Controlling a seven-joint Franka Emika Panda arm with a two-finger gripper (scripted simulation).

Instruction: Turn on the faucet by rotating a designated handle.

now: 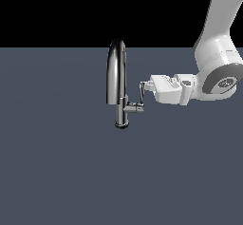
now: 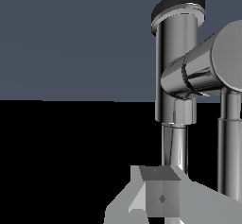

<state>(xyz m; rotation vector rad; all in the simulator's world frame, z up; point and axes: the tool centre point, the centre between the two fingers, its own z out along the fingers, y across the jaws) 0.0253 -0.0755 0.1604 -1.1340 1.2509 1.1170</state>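
The faucet [image 1: 117, 72] stood upright near the middle of the flat grey worktop [image 1: 57, 172], on its round base, with the high arched spout rising and curving down again on the exterior view's left side of the body. From the lower part of the body a short horizontal stub went out toward the exterior view's right, and at the end of this stub the handle [image 1: 142, 94], a small thin chrome lever, pointed upward. The white arm [image 1: 216, 62] came down from the upper right corner of the exterior view and bent so that the claw [image 1: 144, 88] lay horizontally, pointing toward the faucet. The tip of the claw was at the upper part of the handle and seemed to touch it or to be just beside it; from this view I cannot tell which. The fingers looked close together, but whether the claw was clenched, released or grasping the lever I cannot tell, because the fingertips were too small and partly mixed with the chrome. In the wrist view the faucet [image 2: 176, 67] appeared very near, with the thick stub crossing the body, and the handle [image 2: 230, 142] was a thin chrome bar beside it. Both grey fingers were visible there, in front of the chrome body.
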